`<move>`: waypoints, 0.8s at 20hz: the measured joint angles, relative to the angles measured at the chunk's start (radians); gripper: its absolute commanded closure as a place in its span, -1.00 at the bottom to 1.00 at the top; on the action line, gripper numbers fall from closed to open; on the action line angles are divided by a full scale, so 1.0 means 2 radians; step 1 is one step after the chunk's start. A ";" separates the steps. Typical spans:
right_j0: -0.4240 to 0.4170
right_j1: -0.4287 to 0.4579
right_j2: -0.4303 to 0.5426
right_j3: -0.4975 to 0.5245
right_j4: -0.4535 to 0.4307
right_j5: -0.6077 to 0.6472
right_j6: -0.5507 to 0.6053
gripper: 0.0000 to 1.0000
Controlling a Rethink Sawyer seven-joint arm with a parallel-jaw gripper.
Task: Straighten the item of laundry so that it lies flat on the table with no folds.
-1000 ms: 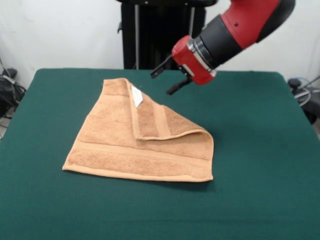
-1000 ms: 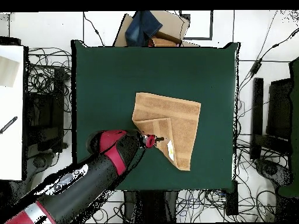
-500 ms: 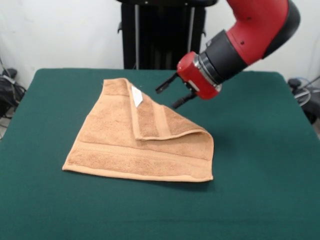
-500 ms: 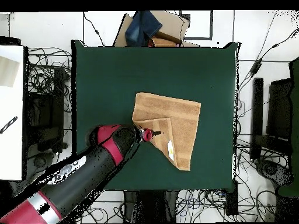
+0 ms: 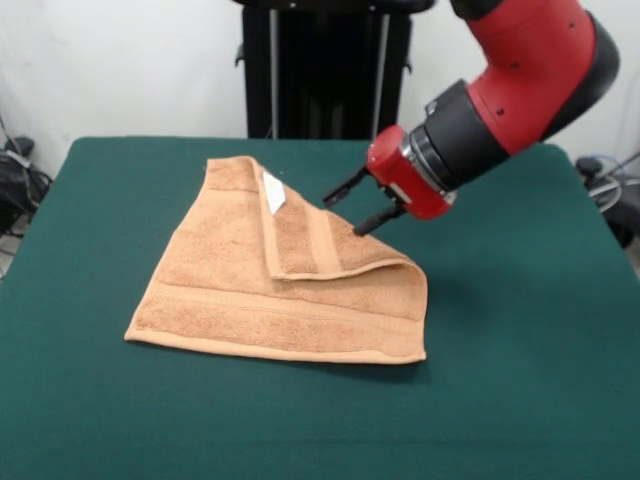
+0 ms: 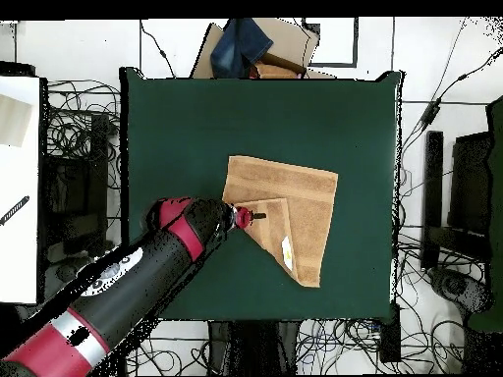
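Observation:
The item of laundry (image 5: 250, 290) (image 6: 295, 201) is a tan towel on the green table (image 5: 500, 380) (image 6: 177, 137). One corner is folded over the rest, making a triangular flap with a white tag (image 5: 273, 192) on top. My gripper (image 5: 347, 208) (image 6: 255, 215) hangs just above the flap's right edge, close to the fold. Its two black fingers are spread apart and open, with nothing between them. The red and black arm reaches in from the upper right in the front view.
A black stand rises behind the table's far edge (image 5: 320, 60). In the overhead view a cardboard box with blue cloth (image 6: 251, 44) lies beyond the table, cables crowd the floor on both sides, and a white surface (image 6: 18, 187) sits at the left.
The gripper has dropped lower and shifted along the flap's edge toward the fold, staying open. The towel has not moved.

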 measured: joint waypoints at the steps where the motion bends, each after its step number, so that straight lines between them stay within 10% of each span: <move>1: -0.001 0.002 0.000 -0.004 0.000 0.004 0.000 -1.00; 16: -0.009 0.003 0.000 -0.039 0.000 0.052 0.000 -1.00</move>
